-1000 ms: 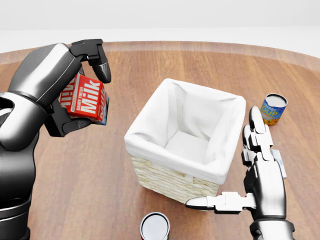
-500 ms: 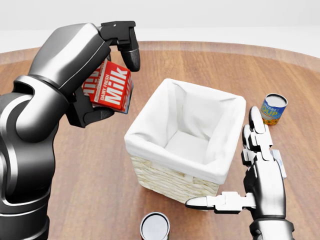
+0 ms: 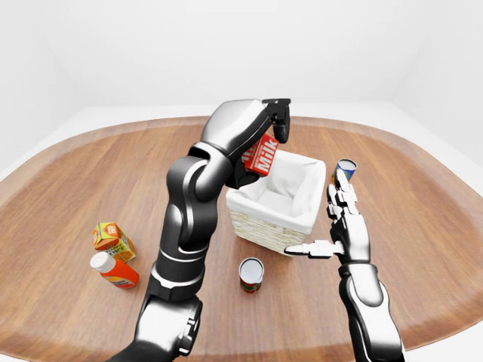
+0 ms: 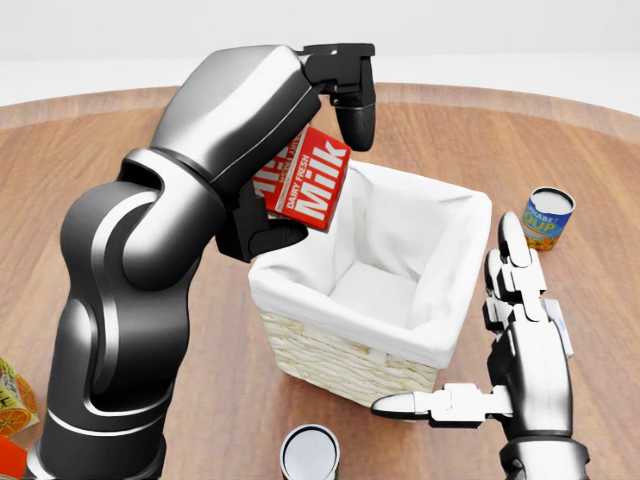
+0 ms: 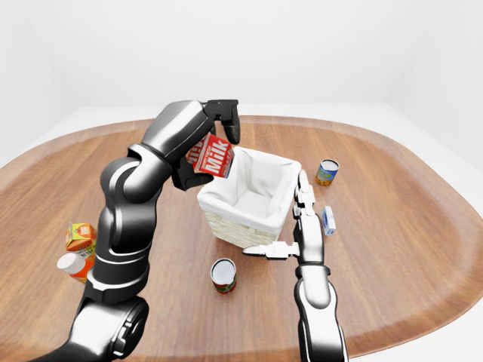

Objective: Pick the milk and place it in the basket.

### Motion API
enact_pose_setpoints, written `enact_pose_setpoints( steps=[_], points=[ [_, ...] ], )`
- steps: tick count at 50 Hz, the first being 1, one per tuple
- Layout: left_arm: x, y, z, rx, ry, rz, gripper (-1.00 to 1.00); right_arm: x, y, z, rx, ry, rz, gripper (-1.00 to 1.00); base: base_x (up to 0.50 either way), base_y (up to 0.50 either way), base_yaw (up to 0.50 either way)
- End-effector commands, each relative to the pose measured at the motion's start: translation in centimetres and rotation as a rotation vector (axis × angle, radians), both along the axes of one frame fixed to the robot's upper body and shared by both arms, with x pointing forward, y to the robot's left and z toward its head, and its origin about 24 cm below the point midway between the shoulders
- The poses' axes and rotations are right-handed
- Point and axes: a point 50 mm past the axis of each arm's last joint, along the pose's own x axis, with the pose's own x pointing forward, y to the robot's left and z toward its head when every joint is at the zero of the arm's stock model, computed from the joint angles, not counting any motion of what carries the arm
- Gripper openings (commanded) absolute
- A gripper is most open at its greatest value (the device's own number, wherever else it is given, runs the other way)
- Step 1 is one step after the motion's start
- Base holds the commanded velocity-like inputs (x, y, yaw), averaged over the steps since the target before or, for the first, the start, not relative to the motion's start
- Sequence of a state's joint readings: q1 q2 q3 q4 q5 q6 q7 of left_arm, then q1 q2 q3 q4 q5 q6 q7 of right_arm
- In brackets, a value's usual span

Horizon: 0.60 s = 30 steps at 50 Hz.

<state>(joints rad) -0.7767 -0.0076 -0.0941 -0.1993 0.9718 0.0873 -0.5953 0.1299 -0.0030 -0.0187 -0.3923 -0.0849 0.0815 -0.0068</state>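
My left hand (image 4: 318, 150) is shut on the red milk carton (image 4: 306, 181), which hangs tilted in the air over the left rim of the basket (image 4: 340, 335). That basket is woven wicker with a white cloth lining and stands in the middle of the wooden table; its inside shows only the lining. My right hand (image 4: 480, 345) stands open beside the basket's right wall, fingers straight up and thumb pointing left along the lower corner, touching nothing that I can see.
A soup can (image 4: 546, 218) stands right of the basket, and another can (image 4: 310, 453) just below it. An orange juice carton (image 3: 112, 240) and an orange bottle (image 3: 115, 271) lie at the left. A small blue-and-white box (image 5: 328, 220) sits right of my right hand.
My left arm has carried the milk carton up and to the right, from left of the basket to above its left rim. The right hand has stayed still.
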Motion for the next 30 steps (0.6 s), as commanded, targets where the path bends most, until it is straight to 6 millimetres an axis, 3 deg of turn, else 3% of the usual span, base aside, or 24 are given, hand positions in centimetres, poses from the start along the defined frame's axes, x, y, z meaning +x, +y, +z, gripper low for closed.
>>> enact_pose_setpoints(
  steps=[1, 6, 14, 30],
  points=[
    [0.3, -2.5, 0.0, -0.074, -0.001, -0.064, -1.0, 0.0, -0.1, 0.1, 0.004, -0.002, -0.001, 1.0, 0.0, 0.0, 0.0],
    [1.0, -3.4, -1.3, -0.086, 0.045, -0.066, -1.0, -0.1, -0.1, 0.2, 0.005, -0.004, 0.0, 1.0, 0.0, 0.0, 0.0],
    [1.4, -4.8, -2.1, -0.105, 0.082, -0.087, -1.0, -0.1, -0.1, 0.1, 0.004, -0.002, 0.002, 1.0, 0.0, 0.0, 0.0],
    [4.5, -6.7, -3.2, -0.19, 0.166, -0.074, -1.0, -0.1, -0.2, 0.1, 0.008, -0.004, 0.002, 1.0, 0.0, 0.0, 0.0]
  ],
)
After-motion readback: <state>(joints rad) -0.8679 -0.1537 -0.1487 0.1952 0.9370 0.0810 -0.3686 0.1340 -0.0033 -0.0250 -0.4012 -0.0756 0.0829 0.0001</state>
